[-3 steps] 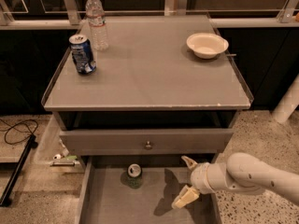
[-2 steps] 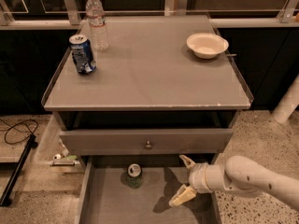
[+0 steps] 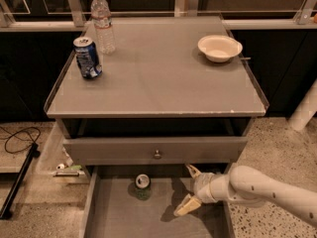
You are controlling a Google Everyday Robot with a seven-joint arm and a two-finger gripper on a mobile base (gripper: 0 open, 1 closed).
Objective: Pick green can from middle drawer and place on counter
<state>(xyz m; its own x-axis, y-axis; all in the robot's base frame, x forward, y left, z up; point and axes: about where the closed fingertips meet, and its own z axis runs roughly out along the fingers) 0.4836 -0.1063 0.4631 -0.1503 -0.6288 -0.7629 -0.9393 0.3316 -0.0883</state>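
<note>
On the counter [image 3: 163, 78] a blue can [image 3: 88, 57] stands near the left edge with a water bottle [image 3: 103, 24] just behind it, and a pale bowl [image 3: 219, 47] sits well apart toward the right rear; no green can is up there, so the placing has not been done. Below, a closed drawer front with a small knob [image 3: 157, 154] sits just above the pulled-out middle drawer [image 3: 124, 219]. The green can [image 3: 142, 186] stands upright on that drawer's grey bottom, near the back and a little left of centre, untouched. To its right, inside the drawer opening, is the gripper [image 3: 189, 189], its two pale fingers spread apart and holding nothing, reaching in from the arm at the lower right. The can lies near the claw's left side but clearly apart from it and not between the fingers. By my reading the task is at the approach: grasping, lifting out and setting down on top all remain.
</note>
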